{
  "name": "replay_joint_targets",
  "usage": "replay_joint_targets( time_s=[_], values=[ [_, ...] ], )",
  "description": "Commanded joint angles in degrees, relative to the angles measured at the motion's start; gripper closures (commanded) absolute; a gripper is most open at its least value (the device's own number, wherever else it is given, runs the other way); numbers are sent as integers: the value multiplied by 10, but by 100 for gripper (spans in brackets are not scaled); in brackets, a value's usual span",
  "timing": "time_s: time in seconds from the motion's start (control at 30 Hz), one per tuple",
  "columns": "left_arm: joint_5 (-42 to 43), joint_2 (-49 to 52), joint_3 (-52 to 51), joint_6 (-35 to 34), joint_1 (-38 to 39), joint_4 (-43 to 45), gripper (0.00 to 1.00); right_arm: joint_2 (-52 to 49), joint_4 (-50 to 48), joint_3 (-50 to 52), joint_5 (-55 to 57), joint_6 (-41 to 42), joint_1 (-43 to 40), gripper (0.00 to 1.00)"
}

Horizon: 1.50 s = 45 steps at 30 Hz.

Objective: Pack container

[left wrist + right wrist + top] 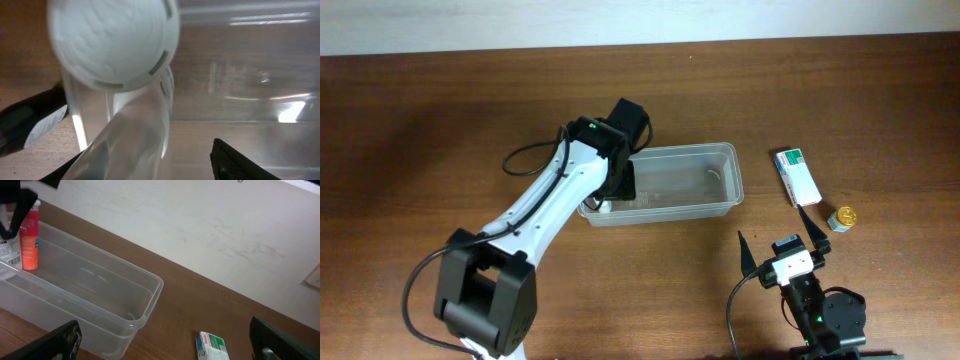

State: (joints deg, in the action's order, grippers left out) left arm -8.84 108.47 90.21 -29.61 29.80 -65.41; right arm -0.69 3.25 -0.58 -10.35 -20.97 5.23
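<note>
The clear plastic container [720, 150] lies mid-table, and shows in the right wrist view [150, 282]. My left gripper [617, 187] reaches down into its left end. In the left wrist view the left gripper [145, 165] is open around a clear bottle with a white cap [112, 42]. The bottle rests against the left finger, with a gap to the right finger. An orange bottle [30, 235] and a white labelled bottle [7, 247] stand in that end. My right gripper [770, 222] is open and empty, in front of the container's right end.
A white-and-green carton [797, 177] lies right of the container and also shows in the right wrist view [212, 346]. A small gold-capped item [842, 218] sits beside the carton. A pale wall runs along the table's far edge.
</note>
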Motion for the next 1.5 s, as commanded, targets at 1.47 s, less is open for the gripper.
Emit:
replay_joint_targets(
  time_s=[1.47],
  values=[
    [76, -160, -176, 382, -215, 35, 8, 4, 4, 3, 3, 5, -4, 2]
  ],
)
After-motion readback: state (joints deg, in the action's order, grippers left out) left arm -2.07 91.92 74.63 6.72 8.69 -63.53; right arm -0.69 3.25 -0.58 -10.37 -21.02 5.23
